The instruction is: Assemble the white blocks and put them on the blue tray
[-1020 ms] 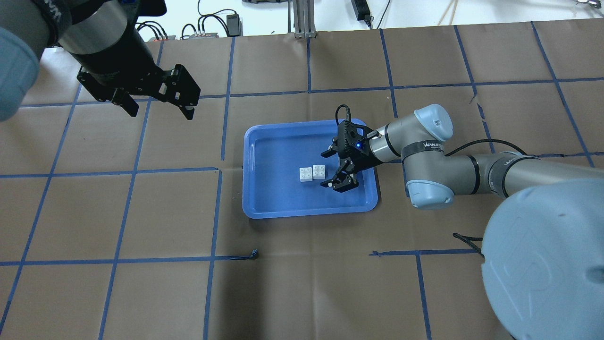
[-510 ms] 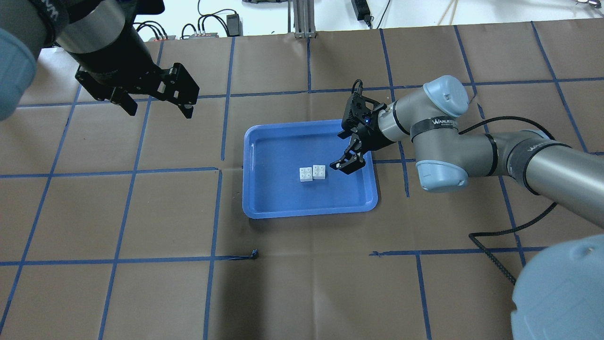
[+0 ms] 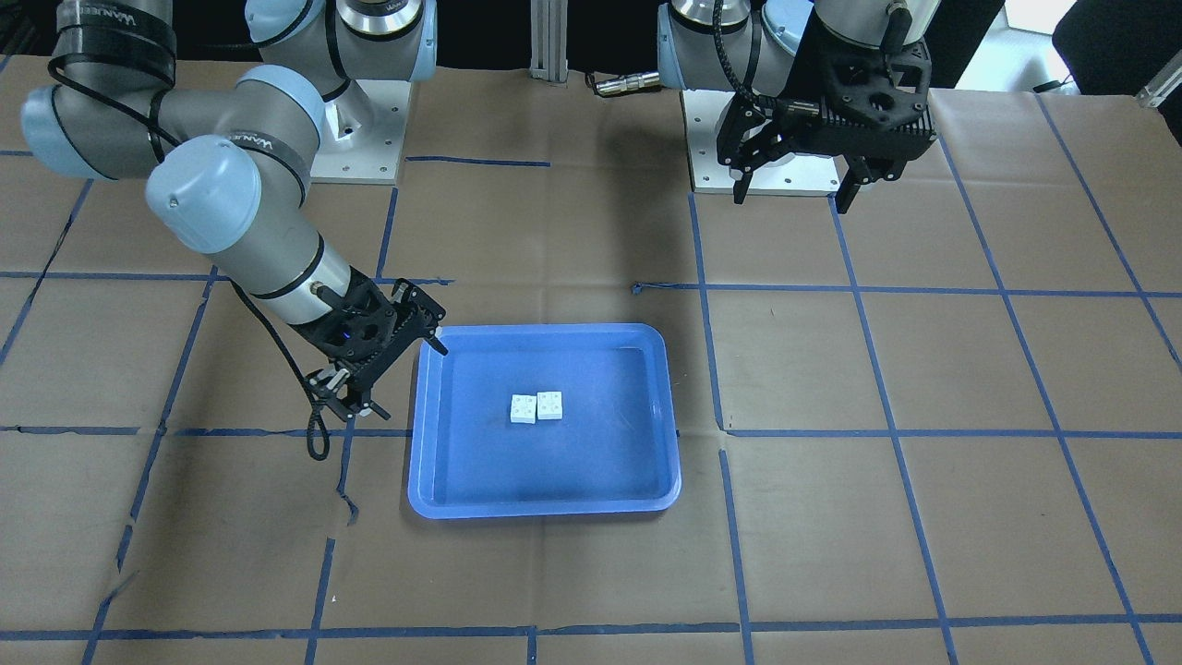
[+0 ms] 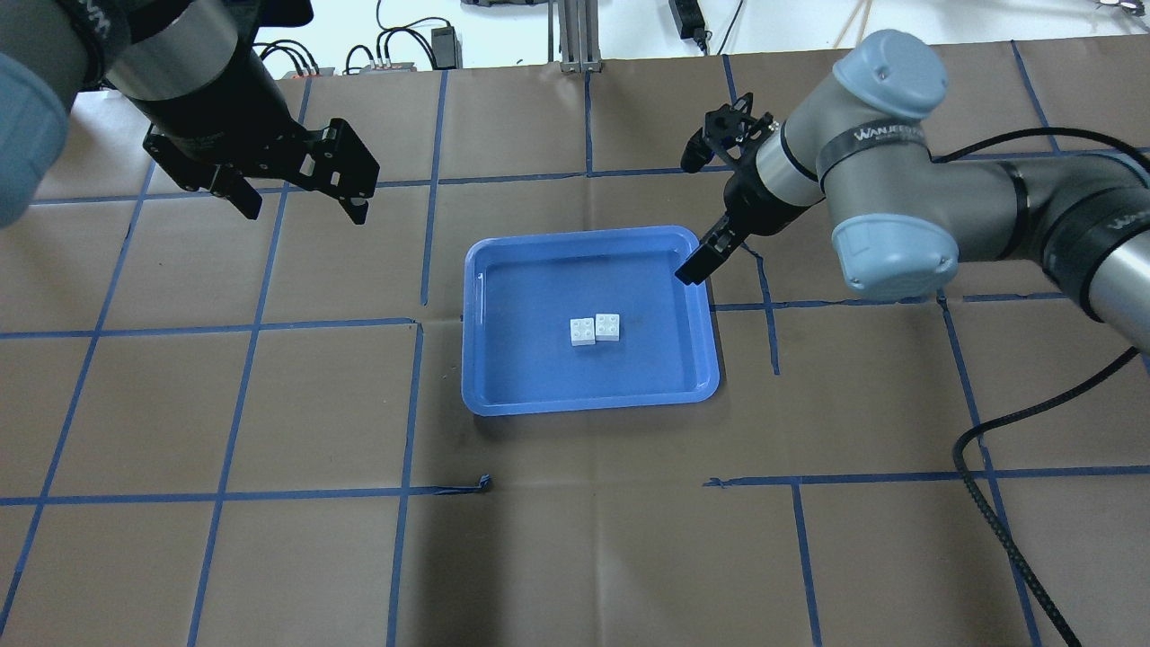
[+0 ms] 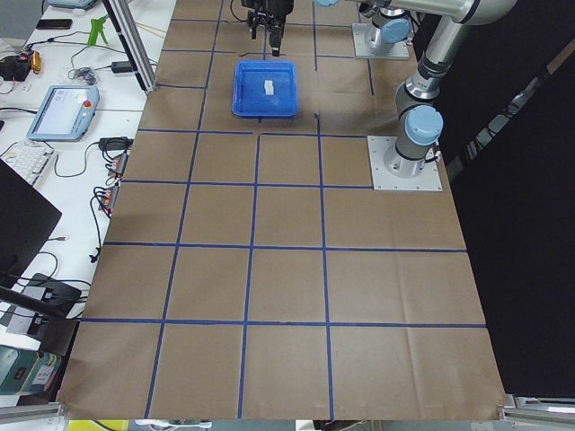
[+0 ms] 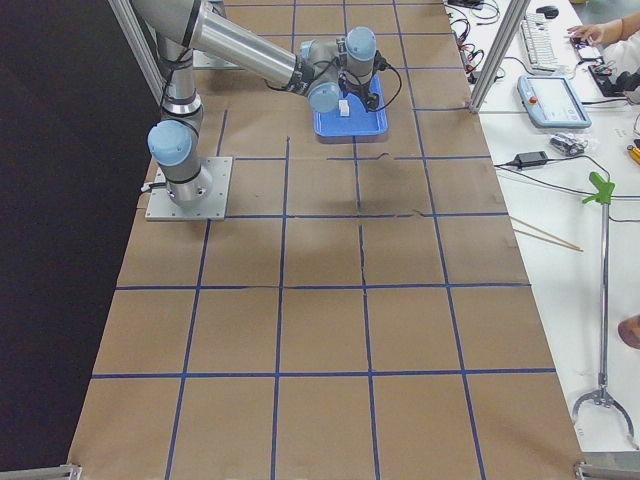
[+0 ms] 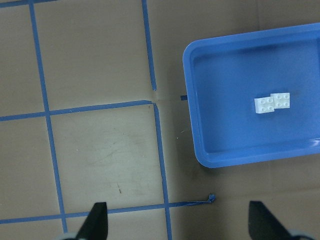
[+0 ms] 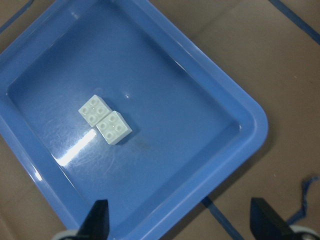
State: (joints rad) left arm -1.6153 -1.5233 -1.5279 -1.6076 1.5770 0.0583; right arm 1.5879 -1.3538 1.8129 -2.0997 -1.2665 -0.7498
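Two white blocks (image 4: pixel 595 329) lie touching, side by side, near the middle of the blue tray (image 4: pixel 588 403). They also show in the front view (image 3: pixel 536 406), the left wrist view (image 7: pixel 272 102) and the right wrist view (image 8: pixel 105 118). My right gripper (image 4: pixel 690 218) is open and empty, raised over the tray's far right corner, apart from the blocks. My left gripper (image 4: pixel 305 214) is open and empty, high over the table far left of the tray. The tray rim also shows in the right wrist view (image 8: pixel 240 100).
The table is brown paper with a blue tape grid. A loose curl of tape (image 4: pixel 485 483) lies in front of the tray. A black cable (image 4: pixel 979 449) hangs from the right arm. The arm bases (image 3: pixel 776 175) stand at the robot's side.
My right gripper has lifted and drawn back from beside the blocks to the tray's far right corner. The blocks stay put in the tray. The left arm has barely moved.
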